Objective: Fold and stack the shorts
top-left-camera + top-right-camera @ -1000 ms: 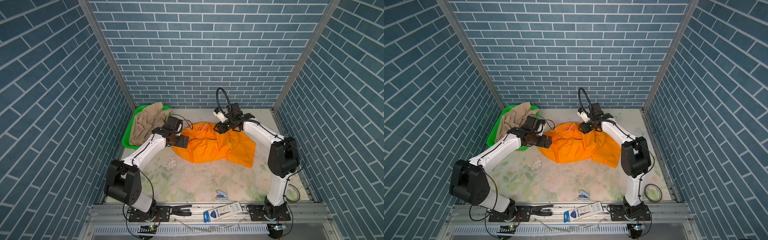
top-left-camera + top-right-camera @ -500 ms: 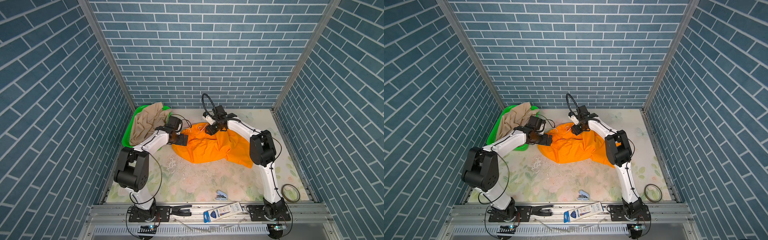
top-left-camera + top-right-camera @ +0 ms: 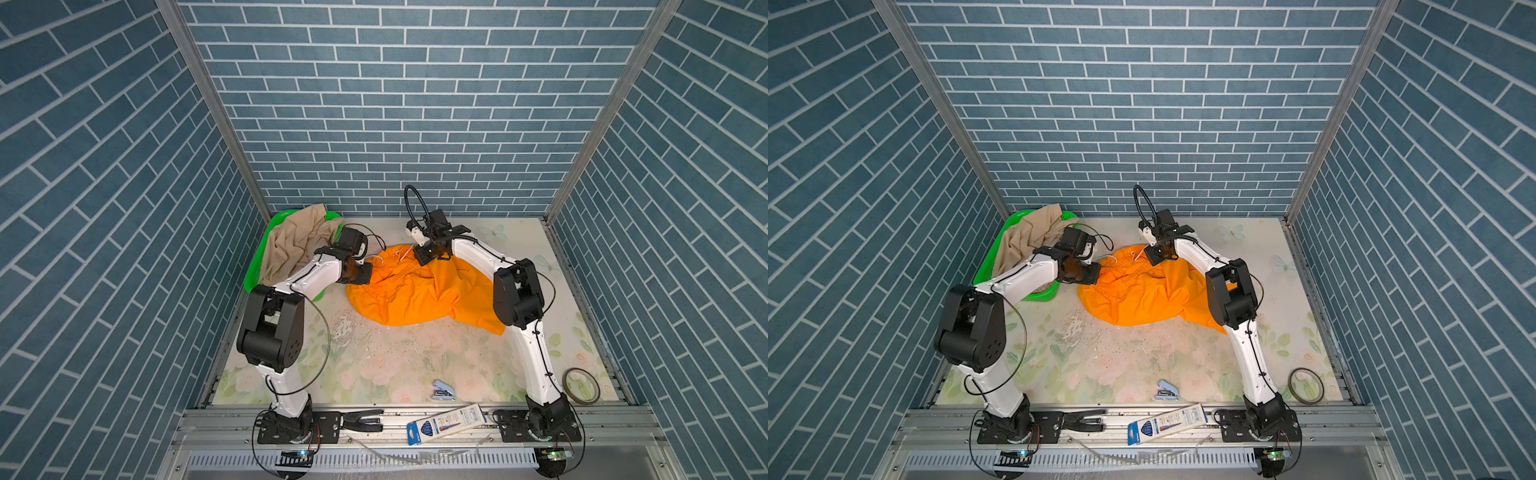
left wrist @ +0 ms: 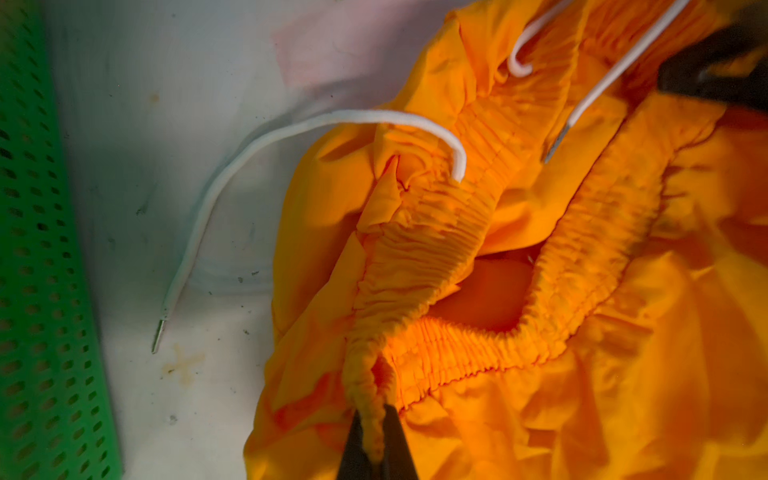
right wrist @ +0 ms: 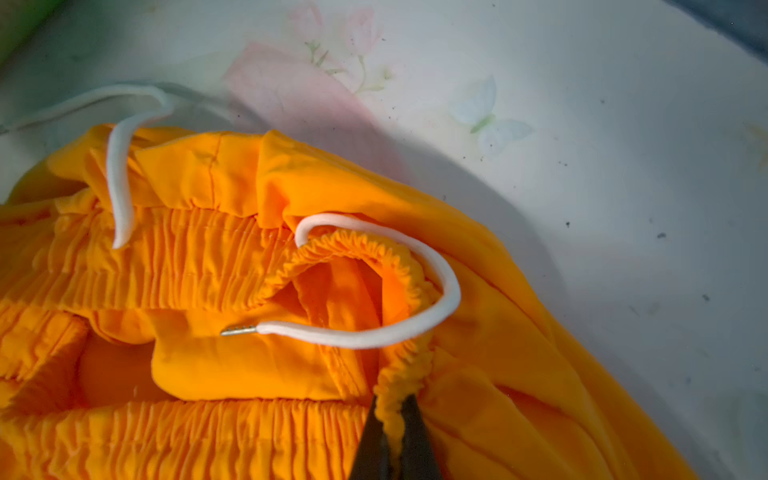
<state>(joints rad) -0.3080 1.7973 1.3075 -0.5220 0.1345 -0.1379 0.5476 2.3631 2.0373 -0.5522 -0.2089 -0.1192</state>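
Far L: beige soft-cloth shorts (image 3: 297,245) heaped in green perforated plastic basket (image 3: 250,283). L jaws pinched shut on gathered waistband (image 4: 419,257) of bright orange cloth shorts (image 3: 415,295), crumpled mid-surface near basket. R jaws clamped tight on waistband too, far edge.

The shorts with a string (image 3: 415,297) lie on the table (image 3: 395,361) toward twelve o'clock. The basket (image 3: 252,279) sits at ten o'clock, with the other shorts (image 3: 291,245) in it.

Beige shorts (image 3: 291,245) partly behind left arm (image 3: 311,276), orange shorts (image 3: 407,295) corner behind right arm (image 3: 478,254), box (image 3: 446,419) print unreadable
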